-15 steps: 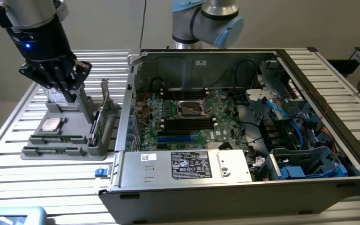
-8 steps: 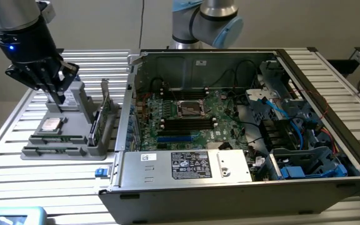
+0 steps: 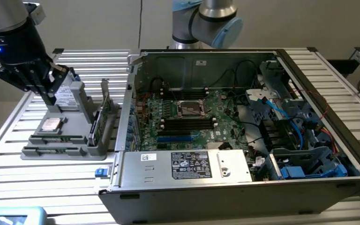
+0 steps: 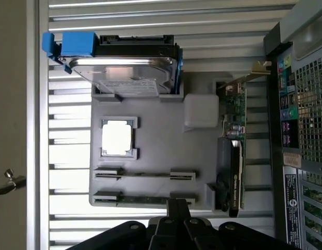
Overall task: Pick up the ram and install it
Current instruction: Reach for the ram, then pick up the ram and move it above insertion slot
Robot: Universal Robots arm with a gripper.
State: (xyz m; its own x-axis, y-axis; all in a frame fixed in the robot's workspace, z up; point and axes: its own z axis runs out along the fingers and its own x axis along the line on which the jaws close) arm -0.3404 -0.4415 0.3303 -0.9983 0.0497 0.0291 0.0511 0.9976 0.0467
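Almost nothing is done yet: the gripper (image 3: 50,99), its fingers pressed together on nothing, hangs in the upper left of the exterior view above the gray tray (image 3: 73,126), where the ram (image 3: 54,151) lies in a front slot, neither lifted nor fitted into the computer case (image 3: 186,166).

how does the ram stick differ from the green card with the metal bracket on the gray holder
The ram is a long, low, narrow strip; the green card is a much taller board. The card carries a metal bracket and a black block; the ram shows neither. Both are green boards standing on edge in the gray holder.
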